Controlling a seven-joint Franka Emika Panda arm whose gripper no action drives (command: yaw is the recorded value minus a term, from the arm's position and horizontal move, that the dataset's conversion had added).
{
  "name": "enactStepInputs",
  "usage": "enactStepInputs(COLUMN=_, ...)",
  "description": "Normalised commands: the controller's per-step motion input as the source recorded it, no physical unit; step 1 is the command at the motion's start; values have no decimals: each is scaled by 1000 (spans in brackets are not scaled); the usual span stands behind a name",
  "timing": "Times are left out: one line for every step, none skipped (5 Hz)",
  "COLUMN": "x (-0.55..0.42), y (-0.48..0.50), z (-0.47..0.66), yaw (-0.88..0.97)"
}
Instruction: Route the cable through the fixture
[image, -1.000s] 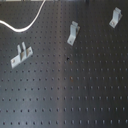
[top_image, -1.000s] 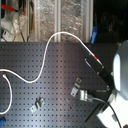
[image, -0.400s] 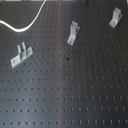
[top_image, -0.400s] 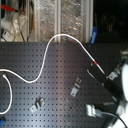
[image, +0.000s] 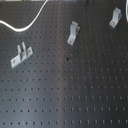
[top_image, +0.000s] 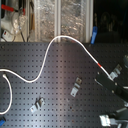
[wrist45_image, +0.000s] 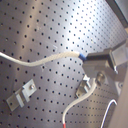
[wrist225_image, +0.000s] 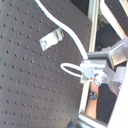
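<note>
The white cable (top_image: 60, 39) runs from the second exterior view's left edge, arches up over the black perforated board and comes down to my gripper (top_image: 103, 71) at the second exterior view's right. The gripper is shut on the cable near its red mark. In the first wrist view the cable (wrist45_image: 50, 59) enters the fingers (wrist45_image: 100, 57) at a blue mark. In the second wrist view it (wrist225_image: 65, 27) runs past a metal clip (wrist225_image: 51, 39). Three metal clips stand on the board (image: 20, 55) (image: 73, 33) (image: 116, 17). The cable touches none of them. The first exterior view shows only parts of the cable (image: 35, 20), not the gripper.
In the second exterior view the clips stand at the lower left (top_image: 37, 105), the middle (top_image: 76, 87) and next to the gripper (top_image: 116, 72). Cluttered shelves and equipment stand behind the board (top_image: 55, 15). A stretch of the same white cable with a red band (wrist45_image: 65, 125) lies near a clip (wrist45_image: 87, 86).
In the second exterior view the arm's white body has shifted to the right and the gripper with the cable end has moved slightly. The first exterior view is unchanged but for a bit of white cable now at its upper right edge.
</note>
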Motion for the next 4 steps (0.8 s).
enactStepInputs(x=383, y=-200, z=407, yaw=-425)
enactStepInputs(x=242, y=-94, z=358, yaw=-366)
enactStepInputs(x=40, y=43, z=374, yaw=-126)
enactStepInputs(x=20, y=87, z=361, yaw=-174)
